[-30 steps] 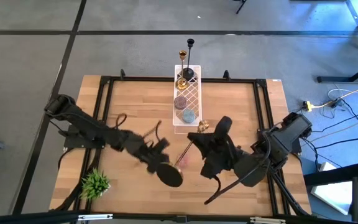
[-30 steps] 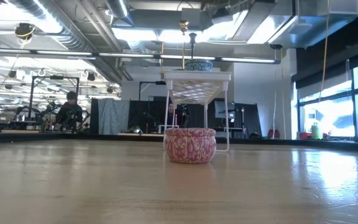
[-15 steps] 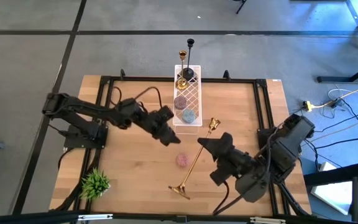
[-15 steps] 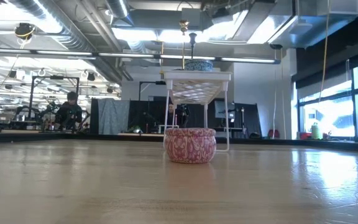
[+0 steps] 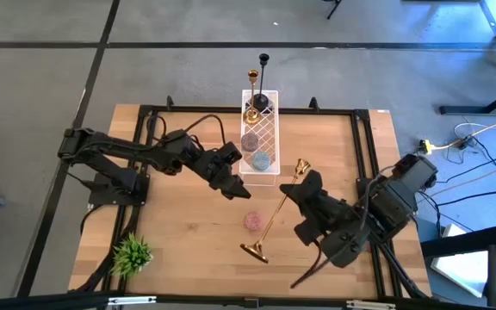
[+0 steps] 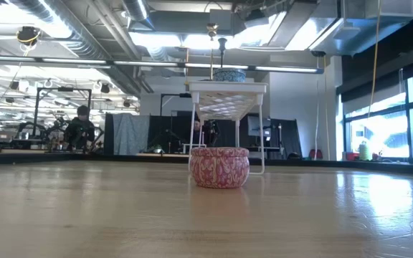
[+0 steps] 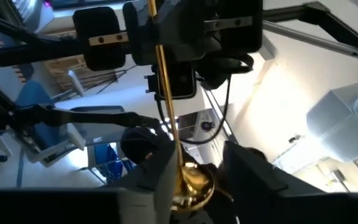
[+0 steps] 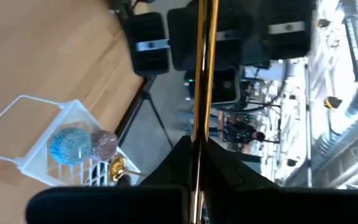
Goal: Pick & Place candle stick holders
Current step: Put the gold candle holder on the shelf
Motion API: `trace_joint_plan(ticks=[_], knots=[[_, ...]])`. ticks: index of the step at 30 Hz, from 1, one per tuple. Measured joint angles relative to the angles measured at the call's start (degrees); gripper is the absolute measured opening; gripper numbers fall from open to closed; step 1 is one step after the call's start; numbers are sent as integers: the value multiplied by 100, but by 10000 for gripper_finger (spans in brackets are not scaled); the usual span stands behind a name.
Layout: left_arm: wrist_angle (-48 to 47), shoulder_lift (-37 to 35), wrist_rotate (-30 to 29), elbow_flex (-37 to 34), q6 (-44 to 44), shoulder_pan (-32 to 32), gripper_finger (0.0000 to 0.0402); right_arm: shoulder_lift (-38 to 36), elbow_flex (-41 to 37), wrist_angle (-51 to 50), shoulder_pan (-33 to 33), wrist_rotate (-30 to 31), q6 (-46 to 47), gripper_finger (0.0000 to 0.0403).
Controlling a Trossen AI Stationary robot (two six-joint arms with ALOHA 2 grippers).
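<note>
Right gripper [image 5: 304, 188] has its jaws pinched tight on a gold candle stick holder [image 5: 275, 213], which slants above the counter [image 5: 179, 232] toward its right edge. Left gripper [image 5: 233, 189] hovers mid-counter by the white rack [image 5: 259, 138]; its jaws look slightly spread, clamping nothing.

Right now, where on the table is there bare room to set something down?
Bare wood: between the plant and the pink tin, and the far right corner beside the white rack. Crowded mid-table: both arms, the right pincer holding the gold candlestick.
</note>
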Motion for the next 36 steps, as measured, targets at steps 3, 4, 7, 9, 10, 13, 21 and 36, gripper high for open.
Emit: trace_joint_plan(ticks=[3, 4, 7, 9, 10, 13, 21, 36], knots=[[-583, 1, 34, 121, 73, -19, 156, 0, -59, -33, -137, -23, 6, 15], [-751, 5, 35, 144, 105, -44, 162, 0, -73, -39, -182, -21, -16, 15], [-857, 99, 54, 205, 157, -144, 176, 0, -112, -55, -314, -50, -17, 15], [-827, 188, 55, 194, 150, -234, 181, 0, -132, -81, -394, -181, -23, 15], [-699, 249, 50, 194, 129, -269, 182, 0, -138, -82, -424, -213, -30, 15], [-554, 379, 44, 194, 104, -341, 182, 0, -148, -82, -512, -223, -30, 15], [291, 843, -139, 380, 208, -367, 182, -2, -151, -84, -689, -471, 132, 15], [210, 1097, -4, 799, 367, -354, 147, 0, -156, -398, -731, -471, 584, 15]])
